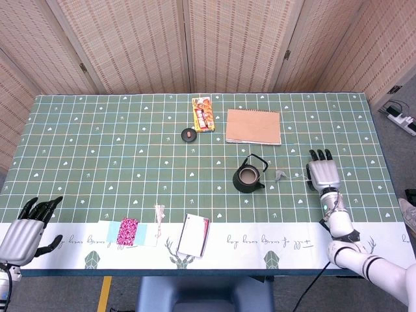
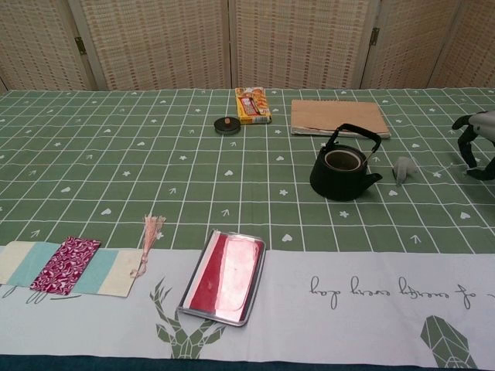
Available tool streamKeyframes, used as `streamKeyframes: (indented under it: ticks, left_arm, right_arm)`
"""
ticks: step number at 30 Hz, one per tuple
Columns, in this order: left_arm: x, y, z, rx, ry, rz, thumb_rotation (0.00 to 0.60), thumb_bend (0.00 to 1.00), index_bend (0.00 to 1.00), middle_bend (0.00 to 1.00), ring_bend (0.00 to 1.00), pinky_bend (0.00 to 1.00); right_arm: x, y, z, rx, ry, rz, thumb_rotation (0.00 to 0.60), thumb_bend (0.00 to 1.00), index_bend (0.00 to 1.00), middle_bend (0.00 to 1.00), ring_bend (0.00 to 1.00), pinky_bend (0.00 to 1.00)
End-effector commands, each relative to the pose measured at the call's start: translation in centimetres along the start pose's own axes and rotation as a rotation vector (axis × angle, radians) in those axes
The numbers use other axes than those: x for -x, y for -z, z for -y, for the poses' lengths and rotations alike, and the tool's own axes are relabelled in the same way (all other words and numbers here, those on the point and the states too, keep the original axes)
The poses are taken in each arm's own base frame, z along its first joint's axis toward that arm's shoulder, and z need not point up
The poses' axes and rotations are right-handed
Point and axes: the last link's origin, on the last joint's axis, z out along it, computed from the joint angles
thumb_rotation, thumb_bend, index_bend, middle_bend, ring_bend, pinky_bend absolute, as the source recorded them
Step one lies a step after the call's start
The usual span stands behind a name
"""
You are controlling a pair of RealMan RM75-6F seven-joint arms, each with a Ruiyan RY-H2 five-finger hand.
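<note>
**Right hand hovering near teapot and grey piece, left hand idling at table edge**

Right hand (image 1: 323, 173) is sitting over the green checked tablecloth (image 1: 117, 149), palm down, fingers apart and pointing toward the far side, holding the string of the small grey piece. In the chest view it is showing only at the right edge (image 2: 479, 143), fingers curling downward. Nearest thing to it is the small grey piece (image 1: 280, 174), lying on the cloth between the hand and the black teapot (image 1: 249, 177); not touching it. Teapot is standing upright, lid off, handle up, spout pointing toward the grey piece.

Left hand (image 1: 26, 231) is hovering at the near left corner, fingers spread, nothing in it. Nearest to it is the striped cloth with a red patterned card (image 1: 128, 231) on top, well apart from the hand.

Also lying around: tasselled bookmark (image 1: 158, 213), red booklet in a metal tray (image 1: 194, 234), brown notebook (image 1: 253, 126), snack packet (image 1: 203, 114), small round black lid (image 1: 188, 134).
</note>
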Motion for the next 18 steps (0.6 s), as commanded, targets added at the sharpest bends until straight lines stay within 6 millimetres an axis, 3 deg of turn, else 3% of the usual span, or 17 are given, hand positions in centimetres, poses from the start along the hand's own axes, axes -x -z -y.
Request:
streamKeyframes:
  ticks: [1,10,18]
  left_arm:
    - [0.1,-0.1,0.0,-0.005,-0.004,0.004,0.600,0.29,0.00,0.13,0.13,0.05]
    - [0.1,-0.8,0.7,-0.040,0.011,0.019,0.600,0.29,0.00,0.13,0.13,0.05]
    - [0.0,-0.9,1.0,-0.046,0.024,0.026,0.600,0.29,0.00,0.13,0.13,0.05]
  right_arm:
    - [-3.4,1.5,0.3,-0.026,-0.012,-0.093,0.600,0.43,0.63,0.12,0.06,0.00]
    - [-9.1,4.4,2.4,-0.054,0.003,-0.206,0.600,0.43,0.63,0.12,0.07,0.00]
    - [-11.1,5.7,4.2,-0.069,0.012,-0.240,0.600,0.43,0.63,0.13,0.07,0.00]
